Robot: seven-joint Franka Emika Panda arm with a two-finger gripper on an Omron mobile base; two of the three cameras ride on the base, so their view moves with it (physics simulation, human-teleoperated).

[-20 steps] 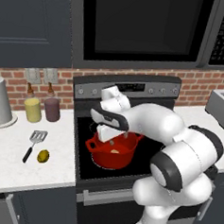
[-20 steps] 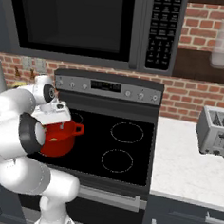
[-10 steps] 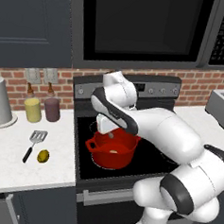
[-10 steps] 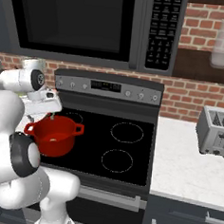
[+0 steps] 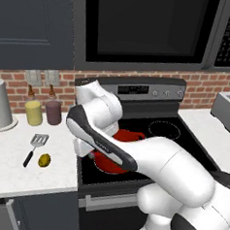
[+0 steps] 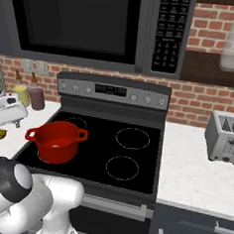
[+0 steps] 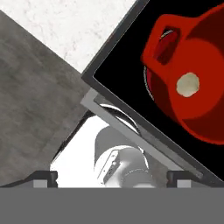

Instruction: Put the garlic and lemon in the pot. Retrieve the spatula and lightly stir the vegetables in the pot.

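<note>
The pot [image 6: 57,141] is showing a smooth, glossy red enamel-like finish. The stove top [image 6: 135,158] is looking like sleek black glass. The table [image 5: 15,171] is appearing as pale speckled stone. The spatula [image 5: 35,148] is showing a grey metal head and matt black handle.

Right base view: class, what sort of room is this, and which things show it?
A home kitchen, rendered: a black stove carrying a red pot, a microwave above, and a toaster on the counter.

One red pot [image 6: 56,140], one garlic [image 7: 188,84], one lemon [image 5: 44,160], one spatula [image 5: 35,146], one toaster [image 6: 226,137], two jars [image 5: 33,112].
</note>
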